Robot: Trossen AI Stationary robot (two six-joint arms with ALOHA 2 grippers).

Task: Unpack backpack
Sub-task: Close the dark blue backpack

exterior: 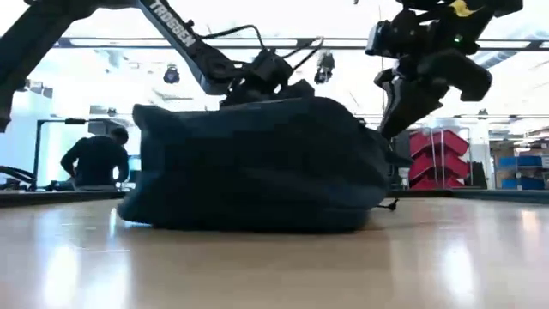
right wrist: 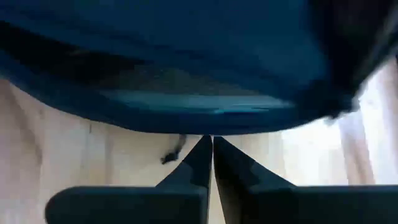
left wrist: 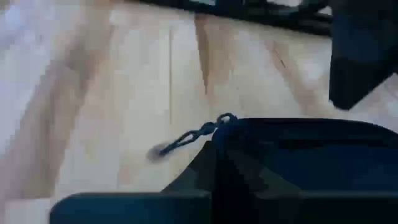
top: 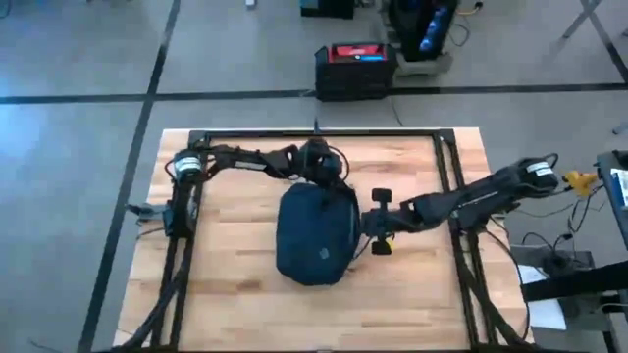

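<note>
the backpack (top: 316, 237), a dark navy rounded bag with a small light patch on its top, lies at the middle of the wooden table (top: 226, 284), its length running from the near edge toward the far edge. on the table beside it a thin zip cord (left wrist: 186, 138) trails off the bag's fabric. the right gripper (top: 361, 227) sits at the backpack's right side, just beside the fabric, with its fingers (right wrist: 205, 163) pressed together and nothing between them. the left gripper (top: 319, 178) is at the backpack's far end, above the fabric there, jaws closed; whether it pinches cloth cannot be told. beyond the table's far edge a black case (top: 355, 69) with a red top stands on the floor, and a person (exterior: 96, 159) sits in the room behind.
</note>
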